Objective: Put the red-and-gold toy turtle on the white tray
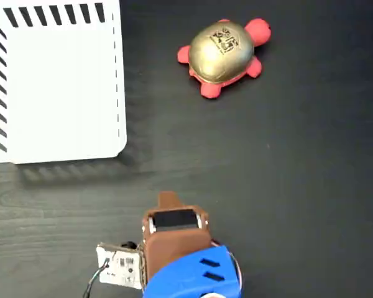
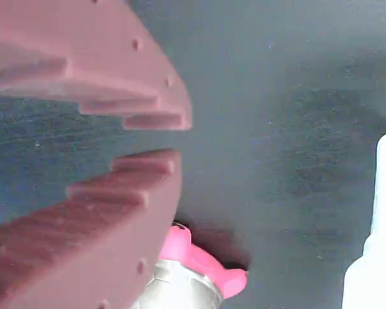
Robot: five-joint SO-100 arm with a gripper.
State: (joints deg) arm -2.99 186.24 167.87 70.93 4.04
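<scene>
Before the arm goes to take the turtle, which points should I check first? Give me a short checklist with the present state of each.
1. Turtle free on the dark table, nothing on it or against it: ok.
2. End effector empty, jaws a little apart with only table between them: ok.
3. Gap wide enough for the shell: not ok, it looks much narrower than the turtle.
4. White tray free for the drop: ok for the part in view; its left and top run out of the fixed view.
5. Path from arm to turtle free of other things: ok.
6. Turtle in the wrist view: only partly, at the bottom edge.
</scene>
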